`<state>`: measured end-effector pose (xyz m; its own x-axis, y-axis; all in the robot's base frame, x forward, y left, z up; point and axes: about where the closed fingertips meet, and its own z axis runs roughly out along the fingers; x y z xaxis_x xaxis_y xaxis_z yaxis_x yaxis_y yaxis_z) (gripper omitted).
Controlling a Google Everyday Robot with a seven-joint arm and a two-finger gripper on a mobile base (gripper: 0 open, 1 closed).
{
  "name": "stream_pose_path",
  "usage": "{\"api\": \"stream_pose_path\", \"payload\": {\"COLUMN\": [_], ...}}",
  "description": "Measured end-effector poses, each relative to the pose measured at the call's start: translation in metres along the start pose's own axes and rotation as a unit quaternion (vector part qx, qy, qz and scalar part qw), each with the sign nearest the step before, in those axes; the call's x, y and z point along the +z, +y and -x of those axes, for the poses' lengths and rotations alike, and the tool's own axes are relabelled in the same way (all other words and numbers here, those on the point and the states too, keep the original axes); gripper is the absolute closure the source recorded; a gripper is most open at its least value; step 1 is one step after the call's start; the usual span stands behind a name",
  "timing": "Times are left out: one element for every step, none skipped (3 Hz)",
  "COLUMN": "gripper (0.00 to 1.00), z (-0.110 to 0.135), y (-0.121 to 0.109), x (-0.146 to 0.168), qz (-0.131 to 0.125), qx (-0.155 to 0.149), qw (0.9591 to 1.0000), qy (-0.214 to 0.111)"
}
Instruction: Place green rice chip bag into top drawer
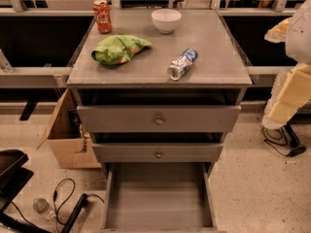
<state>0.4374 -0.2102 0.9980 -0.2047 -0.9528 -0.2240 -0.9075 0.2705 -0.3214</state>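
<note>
The green rice chip bag (119, 48) lies crumpled on the left part of the grey cabinet top (209, 42). The top drawer (159, 119) shows its grey front with a round knob, and a dark gap runs above it under the cabinet top. My arm and gripper (289, 98) hang at the right edge of the view, to the right of the cabinet well above the height of its top, well apart from the bag. The gripper holds nothing that I can see.
A crushed blue-and-silver can (181, 64) lies right of the bag. A red soda can (102, 16) and a white bowl (166, 20) stand at the back. The bottom drawer (158, 198) is pulled wide open. A cardboard box (68, 140) and cables (63, 193) are on the floor at left.
</note>
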Motion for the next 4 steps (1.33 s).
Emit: {"api": "stream_pose_path", "payload": {"gripper": [0.0, 0.0, 0.0, 0.0], "z": [0.0, 0.009, 0.045, 0.102], "y": [0.0, -0.006, -0.032, -0.061], "x": [0.0, 0.004, 0.017, 0.03], "qz": [0.0, -0.005, -0.015, -0.035], "qx": [0.0, -0.011, -0.054, -0.125], "qw": [1.0, 0.9998, 0.9967, 0.9872], "qy": [0.0, -0.013, -0.059, -0.093]}}
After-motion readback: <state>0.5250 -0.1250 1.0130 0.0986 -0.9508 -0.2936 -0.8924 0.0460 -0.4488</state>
